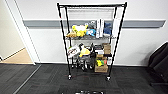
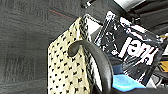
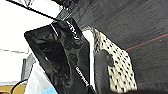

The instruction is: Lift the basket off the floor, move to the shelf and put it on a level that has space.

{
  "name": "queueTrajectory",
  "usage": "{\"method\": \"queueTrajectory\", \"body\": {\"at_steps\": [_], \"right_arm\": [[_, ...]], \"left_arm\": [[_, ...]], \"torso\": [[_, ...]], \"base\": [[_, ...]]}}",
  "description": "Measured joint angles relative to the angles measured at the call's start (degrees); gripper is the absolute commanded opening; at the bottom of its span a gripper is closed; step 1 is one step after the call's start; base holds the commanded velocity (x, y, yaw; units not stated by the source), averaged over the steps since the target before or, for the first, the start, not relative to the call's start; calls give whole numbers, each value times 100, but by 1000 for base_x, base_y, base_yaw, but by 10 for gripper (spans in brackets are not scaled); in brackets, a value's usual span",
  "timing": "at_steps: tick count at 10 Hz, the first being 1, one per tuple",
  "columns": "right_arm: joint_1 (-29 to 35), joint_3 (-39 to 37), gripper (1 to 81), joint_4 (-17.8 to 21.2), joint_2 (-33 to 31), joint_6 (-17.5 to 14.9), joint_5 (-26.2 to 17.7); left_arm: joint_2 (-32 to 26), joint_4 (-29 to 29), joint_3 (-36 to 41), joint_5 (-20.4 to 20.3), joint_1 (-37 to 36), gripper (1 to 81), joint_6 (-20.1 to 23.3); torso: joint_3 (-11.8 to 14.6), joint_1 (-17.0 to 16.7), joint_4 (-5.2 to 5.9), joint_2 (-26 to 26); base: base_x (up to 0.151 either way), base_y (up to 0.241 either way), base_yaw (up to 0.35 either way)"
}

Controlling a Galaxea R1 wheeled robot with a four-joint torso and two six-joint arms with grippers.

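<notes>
The basket point(image 2: 65, 72) shows close up in the left wrist view, cream open weave with my dark curved gripper finger over its rim and a shiny black packet point(image 2: 130, 50) standing inside it. In the right wrist view the basket point(image 3: 117, 67) is seen from its other end, with my other dark gripper finger in front. Dark grey floor point(image 2: 22, 37) lies below it. In the head view the shelf point(image 1: 91, 37) stands straight ahead against the white wall. Its top level point(image 1: 91, 6) looks bare, while the lower tiers are crowded.
Yellow plush toys point(image 1: 79, 30) and boxes fill the middle tier, and a cardboard box point(image 1: 101, 68) sits at the bottom. A doorway with tan wooden floor point(image 1: 20, 57) opens at the left. A dark seat-like object point(image 1: 160, 62) stands at the right. Carpet point(image 1: 50, 80) lies before the rack.
</notes>
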State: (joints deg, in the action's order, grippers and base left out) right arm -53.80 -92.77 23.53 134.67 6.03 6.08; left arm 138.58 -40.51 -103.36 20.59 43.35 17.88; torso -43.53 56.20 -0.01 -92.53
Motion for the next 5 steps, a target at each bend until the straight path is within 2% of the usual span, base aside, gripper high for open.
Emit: {"method": "queueTrajectory", "body": {"at_steps": [1, 5], "right_arm": [[16, 71, 10, 0, -49, -2, 24], [217, 68, 10, 6, -5, 5, -5]], "left_arm": [[-2, -11, 22, -6, -9, 10, 0], [20, -30, -71, -96, -162, 10, -50]], "torso": [[123, -94, 0, 133], [208, -531, 0, 811]], "base": [[0, 0, 0], [0, 0, 0]]}}
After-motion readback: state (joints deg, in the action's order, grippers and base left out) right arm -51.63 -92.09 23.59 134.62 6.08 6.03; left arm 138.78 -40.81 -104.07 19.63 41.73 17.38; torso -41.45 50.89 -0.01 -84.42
